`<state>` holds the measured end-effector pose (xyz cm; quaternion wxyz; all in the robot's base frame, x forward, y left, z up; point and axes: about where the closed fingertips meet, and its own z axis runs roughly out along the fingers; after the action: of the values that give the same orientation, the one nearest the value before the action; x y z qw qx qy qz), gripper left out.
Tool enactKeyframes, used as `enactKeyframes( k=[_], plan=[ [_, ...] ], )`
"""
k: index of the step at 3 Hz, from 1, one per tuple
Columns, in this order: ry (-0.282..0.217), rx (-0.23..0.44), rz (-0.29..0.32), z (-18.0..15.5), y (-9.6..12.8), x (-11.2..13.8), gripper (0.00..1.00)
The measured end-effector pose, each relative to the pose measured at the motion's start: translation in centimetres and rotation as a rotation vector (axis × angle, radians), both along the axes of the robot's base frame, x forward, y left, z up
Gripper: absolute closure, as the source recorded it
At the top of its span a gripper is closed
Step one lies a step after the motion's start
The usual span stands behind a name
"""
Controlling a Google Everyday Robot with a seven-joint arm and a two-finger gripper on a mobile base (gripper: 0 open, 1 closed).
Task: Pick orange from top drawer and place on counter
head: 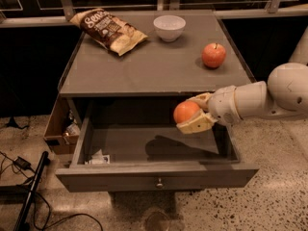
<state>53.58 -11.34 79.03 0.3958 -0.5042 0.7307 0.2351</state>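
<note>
Grey top drawer (pixel 156 177) open, orange (pixel 185 111) clamped in end effector (pixel 191 113) above it, arm (pixel 255 100) cut off rt

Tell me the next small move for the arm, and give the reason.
Probably raise the arm straight up a little more. The claw is shut on the orange, which hangs above the drawer floor. It appears to sit just below the counter at its front edge, so moving inward now would likely bump that edge.
</note>
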Motion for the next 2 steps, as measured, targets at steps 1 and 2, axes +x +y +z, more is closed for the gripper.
enactKeyframes(
  k=[1,2],
  plan=[
    [0.015,0.000,-0.009,-1.2,-0.1,0.1,1.00],
    [0.011,0.012,-0.017,0.3,0.1,0.1,1.00]
  ],
)
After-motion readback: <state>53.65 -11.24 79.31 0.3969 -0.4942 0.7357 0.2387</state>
